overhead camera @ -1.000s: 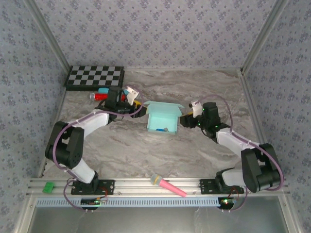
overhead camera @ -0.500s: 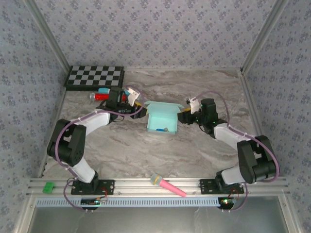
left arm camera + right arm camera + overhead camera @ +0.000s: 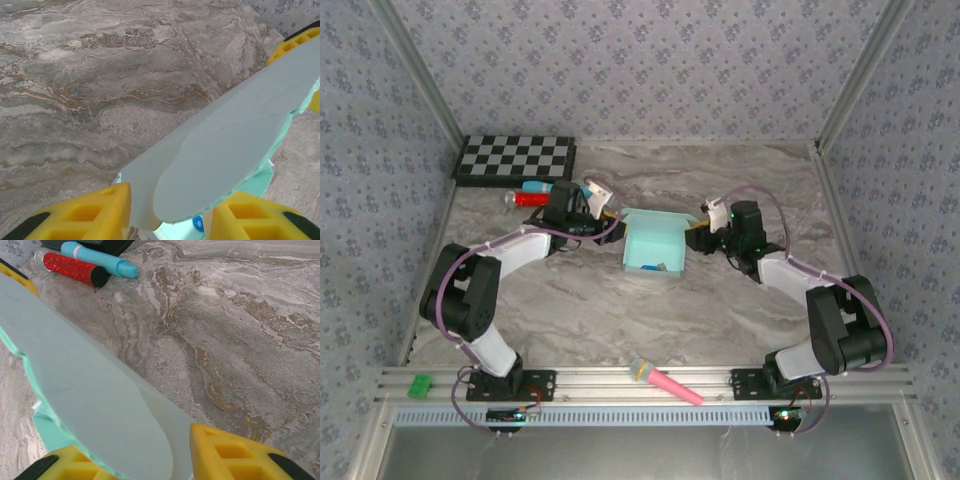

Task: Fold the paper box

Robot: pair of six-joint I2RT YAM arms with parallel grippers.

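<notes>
The pale aqua paper box (image 3: 653, 248) sits mid-table, partly formed, with its lid flap raised at the back. My left gripper (image 3: 613, 225) is at its left end and my right gripper (image 3: 694, 232) at its right end. In the left wrist view, the box's end flaps (image 3: 235, 135) fill the gap of the left gripper (image 3: 170, 200), and both yellow fingers (image 3: 100, 210) touch the card. In the right wrist view, the box's rounded flap (image 3: 85, 390) lies across the right gripper (image 3: 132, 445), between its yellow fingers (image 3: 225, 450). A small blue spot (image 3: 198, 223) shows on the box.
A checkerboard (image 3: 515, 158) lies at the back left. A red glitter tube (image 3: 525, 199) (image 3: 70, 267) and a blue marker (image 3: 535, 187) (image 3: 100, 260) rest just in front of it. A pink microphone toy (image 3: 665, 382) and a green block (image 3: 419, 385) sit on the near rail.
Both grippers have moved inward against the box's ends and their jaws have narrowed onto the end flaps. The box has stayed in place.
</notes>
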